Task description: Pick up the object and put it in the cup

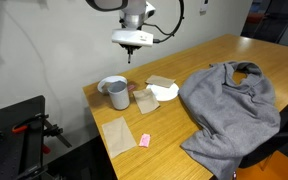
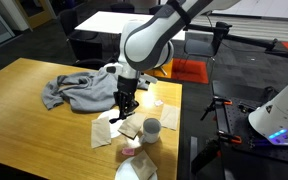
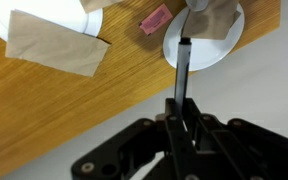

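My gripper (image 1: 132, 44) hangs well above the table, shut on the slim black marker pen (image 3: 183, 70), which points down out of the jaws (image 3: 182, 108). The pen's tip shows below the fingers in both exterior views (image 1: 131, 58) (image 2: 126, 110). The pale grey-blue cup (image 1: 118, 95) with its white rim stands upright near the table's corner, below and slightly to one side of the gripper; it also shows in an exterior view (image 2: 151, 128). In the wrist view the pen's tip lies over a white round item (image 3: 222, 45) at the table edge.
A grey cloth (image 1: 229, 105) covers much of the table (image 1: 214, 55). Brown paper napkins (image 1: 117, 135) (image 3: 54, 45) lie around the cup. A small pink packet (image 1: 144, 139) (image 3: 156, 18) lies near the edge. A flat white dish (image 1: 166, 92) sits beside the cup.
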`<state>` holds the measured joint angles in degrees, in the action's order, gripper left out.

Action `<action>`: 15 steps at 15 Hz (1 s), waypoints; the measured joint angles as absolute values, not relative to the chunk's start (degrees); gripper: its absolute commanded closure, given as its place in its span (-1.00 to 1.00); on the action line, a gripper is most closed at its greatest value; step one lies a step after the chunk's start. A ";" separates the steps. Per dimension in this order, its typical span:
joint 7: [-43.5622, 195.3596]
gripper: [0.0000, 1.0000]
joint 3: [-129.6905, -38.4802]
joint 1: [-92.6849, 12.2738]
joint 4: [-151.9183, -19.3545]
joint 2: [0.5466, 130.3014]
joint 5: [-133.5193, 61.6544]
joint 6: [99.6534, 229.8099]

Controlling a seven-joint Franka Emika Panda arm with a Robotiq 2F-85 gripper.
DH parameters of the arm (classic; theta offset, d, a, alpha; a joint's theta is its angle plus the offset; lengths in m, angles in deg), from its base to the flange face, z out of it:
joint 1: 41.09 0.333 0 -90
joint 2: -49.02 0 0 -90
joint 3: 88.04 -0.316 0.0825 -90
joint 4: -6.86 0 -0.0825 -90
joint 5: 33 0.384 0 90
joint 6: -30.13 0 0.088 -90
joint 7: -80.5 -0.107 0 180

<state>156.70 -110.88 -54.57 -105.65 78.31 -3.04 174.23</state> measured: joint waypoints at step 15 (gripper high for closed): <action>191.42 0.94 -106.55 -54.48 -105.30 78.52 9.94 156.07</action>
<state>191.42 -106.55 -54.48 -105.30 78.52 9.94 156.07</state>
